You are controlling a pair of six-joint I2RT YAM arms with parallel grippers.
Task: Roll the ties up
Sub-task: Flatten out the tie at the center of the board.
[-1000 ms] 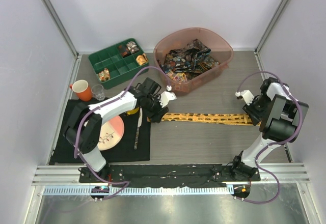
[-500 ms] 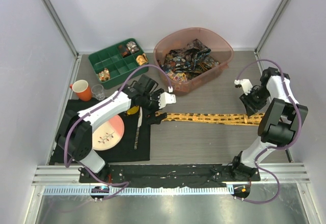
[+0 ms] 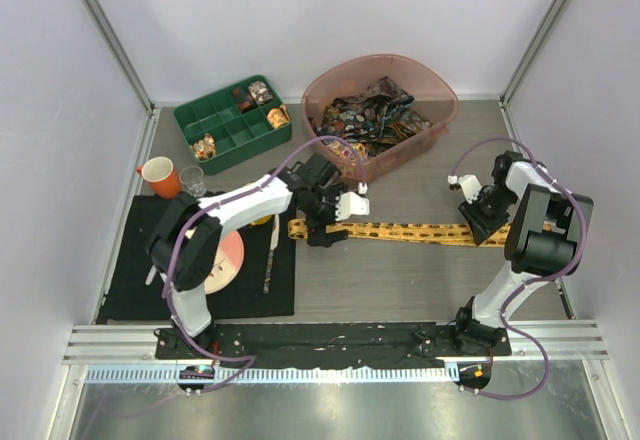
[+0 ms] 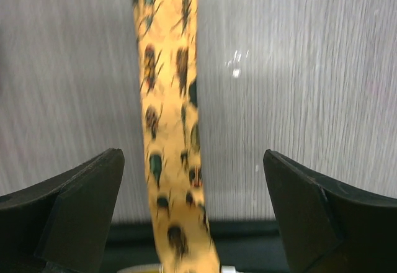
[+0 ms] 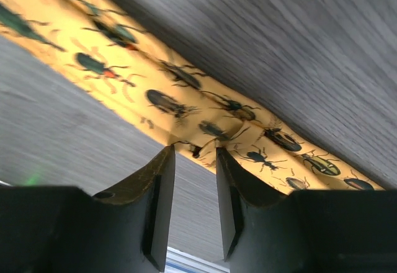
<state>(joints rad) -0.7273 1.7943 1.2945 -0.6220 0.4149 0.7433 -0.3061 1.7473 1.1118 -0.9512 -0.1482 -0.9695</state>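
While the left pincer (image 4: 192,161) hangs wide open over the yellow tie (image 4: 166,93), the strip runs straight ahead between its fingers, lengthwise towards the right pincer (image 5: 194,155). That one's narrow, tips at the tie's edge. Gripping? No. Left looks nearer the end to roll.

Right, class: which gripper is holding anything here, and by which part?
Neither: the right gripper is part open at the yellow tie's edge near one end; the left gripper stands open over it, holding nothing.
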